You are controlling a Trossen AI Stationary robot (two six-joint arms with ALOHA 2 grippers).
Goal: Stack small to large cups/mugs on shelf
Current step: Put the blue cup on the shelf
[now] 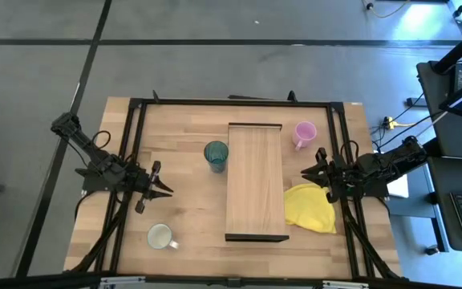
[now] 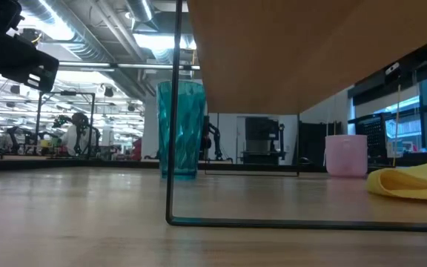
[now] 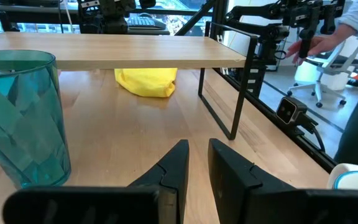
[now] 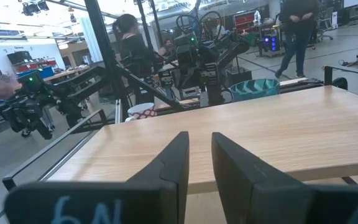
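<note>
The light-wood shelf (image 1: 255,181) stands on thin dark legs in the middle of the table. The teal tumbler (image 1: 216,155) stands upright on the table just left of it; it also shows in the left wrist view (image 3: 20,118). The pink mug (image 1: 304,134) stands on the table by the shelf's far right corner. The white mug (image 1: 160,236) stands near the front left. My left gripper (image 1: 163,186) hovers left of the shelf, between tumbler and white mug, fingers nearly together and empty (image 3: 199,146). My right gripper (image 1: 307,172) hovers at the shelf's right edge, likewise empty (image 4: 200,138).
A crumpled yellow cloth (image 1: 310,207) lies on the table right of the shelf, just below my right gripper. A dark metal frame (image 1: 135,104) runs around the table's edges. People move in the room beyond the table (image 4: 126,37).
</note>
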